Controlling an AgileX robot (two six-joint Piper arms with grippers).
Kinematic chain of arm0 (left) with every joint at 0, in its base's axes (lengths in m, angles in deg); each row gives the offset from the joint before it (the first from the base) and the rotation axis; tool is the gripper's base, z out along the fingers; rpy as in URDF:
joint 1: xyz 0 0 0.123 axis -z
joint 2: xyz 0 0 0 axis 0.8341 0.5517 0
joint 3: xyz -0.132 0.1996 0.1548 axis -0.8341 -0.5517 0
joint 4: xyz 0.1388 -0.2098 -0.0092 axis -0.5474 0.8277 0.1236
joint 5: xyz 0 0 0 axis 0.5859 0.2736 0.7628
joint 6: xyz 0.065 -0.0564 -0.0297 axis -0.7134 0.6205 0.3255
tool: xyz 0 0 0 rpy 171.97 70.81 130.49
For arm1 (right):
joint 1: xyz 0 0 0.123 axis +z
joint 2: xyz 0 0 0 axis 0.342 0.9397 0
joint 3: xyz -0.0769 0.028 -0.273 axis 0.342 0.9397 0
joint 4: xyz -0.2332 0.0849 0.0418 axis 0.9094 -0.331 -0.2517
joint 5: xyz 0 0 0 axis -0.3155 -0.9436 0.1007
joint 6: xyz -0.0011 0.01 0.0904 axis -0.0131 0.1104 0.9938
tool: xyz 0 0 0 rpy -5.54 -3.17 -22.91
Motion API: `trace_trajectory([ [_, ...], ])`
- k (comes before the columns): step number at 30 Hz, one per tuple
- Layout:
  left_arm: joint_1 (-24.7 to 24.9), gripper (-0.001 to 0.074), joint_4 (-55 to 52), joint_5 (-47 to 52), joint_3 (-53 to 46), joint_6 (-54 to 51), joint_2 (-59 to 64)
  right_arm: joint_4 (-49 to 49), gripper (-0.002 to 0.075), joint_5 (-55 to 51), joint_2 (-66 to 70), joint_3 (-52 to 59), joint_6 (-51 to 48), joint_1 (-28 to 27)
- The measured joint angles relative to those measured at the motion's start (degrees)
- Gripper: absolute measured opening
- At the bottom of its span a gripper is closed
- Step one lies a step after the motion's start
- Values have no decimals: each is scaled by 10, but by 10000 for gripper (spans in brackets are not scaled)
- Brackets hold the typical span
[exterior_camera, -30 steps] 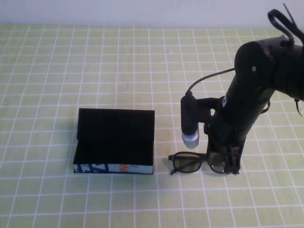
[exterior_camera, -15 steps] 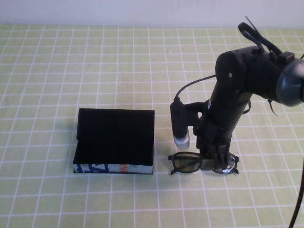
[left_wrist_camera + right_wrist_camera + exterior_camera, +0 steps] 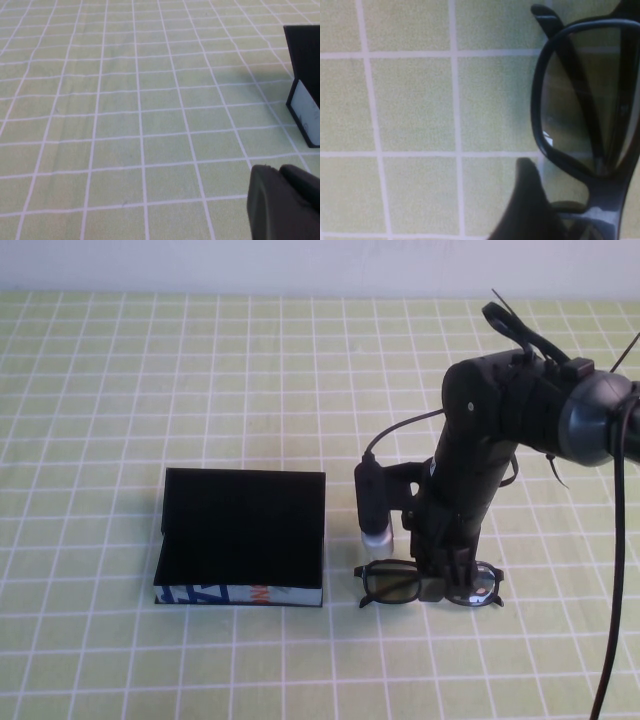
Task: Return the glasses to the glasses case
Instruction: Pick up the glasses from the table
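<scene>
High view: my right gripper (image 3: 440,580) is down over the bridge of the glasses (image 3: 395,583), which lie flat on the cloth (image 3: 250,380) just right of the case (image 3: 242,540). The fingers stand spread wide and nothing is clamped. The case sits open, lid up at the back, black lining showing, nothing inside. The front strip is light blue with dark blue and orange marks, too small to read.

Left wrist view: my left gripper (image 3: 285,202) is parked well left of the case (image 3: 305,75), low over the cloth. Only one dark edge of it shows, so I cannot tell how its fingers stand. No writing.

Right wrist view: one fingertip (image 3: 532,200) sits beside the frame near the bridge, with one greenish lens (image 3: 585,95) filling the side. No brand visible on the frame.

Judgement: straddle the bridge squarely, close on the frame, not the lens, and lift level so the folded arms clear the case wall.
</scene>
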Motion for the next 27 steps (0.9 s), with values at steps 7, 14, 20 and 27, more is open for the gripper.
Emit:
trace_trajectory([
  [7,0,-2,0,0,0,0,0,2,418,5,6,0,0,-8],
  [14,0,-2,0,0,0,0,0,1,413,6,11,0,0,-11],
  [20,0,-2,0,0,0,0,0,0,406,7,18,0,0,-11],
  [27,0,-2,0,0,0,0,0,-1,265,-3,18,0,0,-11],
])
